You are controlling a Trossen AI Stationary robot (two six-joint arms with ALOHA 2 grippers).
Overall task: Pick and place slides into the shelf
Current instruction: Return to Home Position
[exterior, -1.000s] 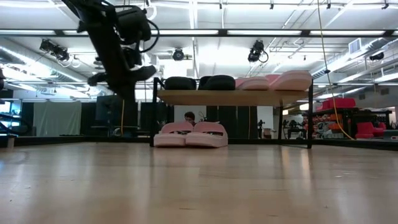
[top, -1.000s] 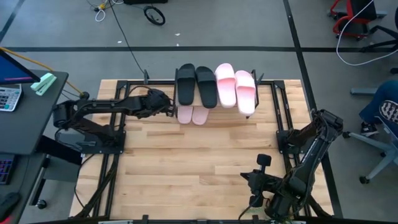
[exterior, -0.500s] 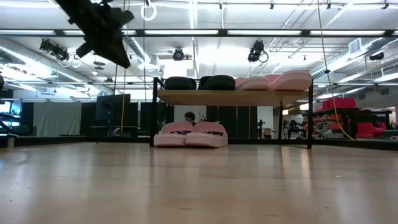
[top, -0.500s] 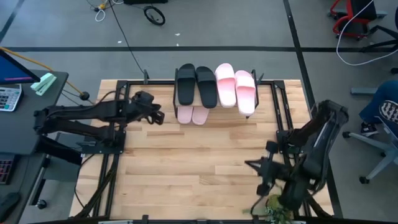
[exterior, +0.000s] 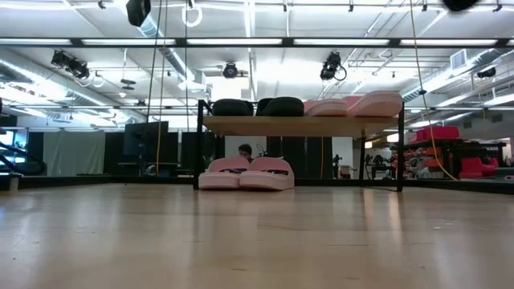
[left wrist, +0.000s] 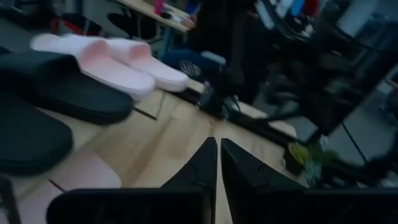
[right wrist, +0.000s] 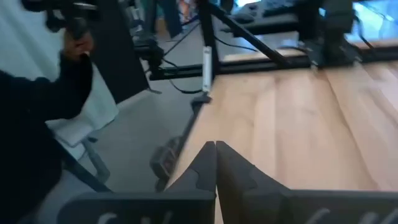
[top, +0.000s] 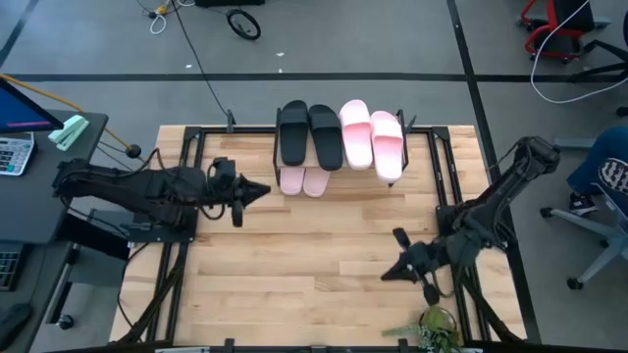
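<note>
The left hand (top: 263,188) has backed off the shelf (exterior: 297,125); the right hand (top: 388,276) has turned in place. Both are clenched, empty. Two black slides (top: 293,134), four pink slides (top: 355,132).

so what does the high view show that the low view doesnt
Only high: the left gripper and right gripper, both shut, above the table. Only low: the shelf side-on, with the lower pink pair seen whole on the table beneath its board. Both: the black pair and upper pink pair on top.
</note>
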